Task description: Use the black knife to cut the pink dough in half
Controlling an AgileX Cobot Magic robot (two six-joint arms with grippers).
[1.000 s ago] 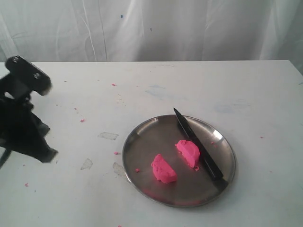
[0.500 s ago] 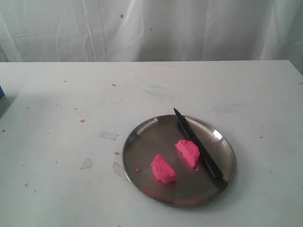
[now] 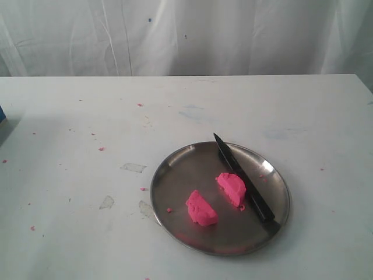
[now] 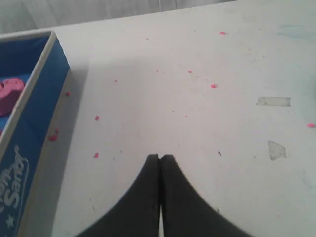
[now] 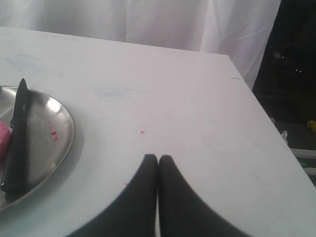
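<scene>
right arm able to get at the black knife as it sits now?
Probably yes. The black knife lies free on the steel plate, handle end near the rim, with bare table between it and the shut right claw. It would need to open first.

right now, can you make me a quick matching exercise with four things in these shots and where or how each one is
Things:
1. black knife
2. pink dough
3. left claw
4. blue box

States:
A. in two separate pieces on the steel plate
B. at the table's edge, with pink material inside
C. lying across the plate, tip over the rim
D. shut, above bare table speckled with pink crumbs

Pairs: 1-C, 2-A, 3-D, 4-B
</scene>
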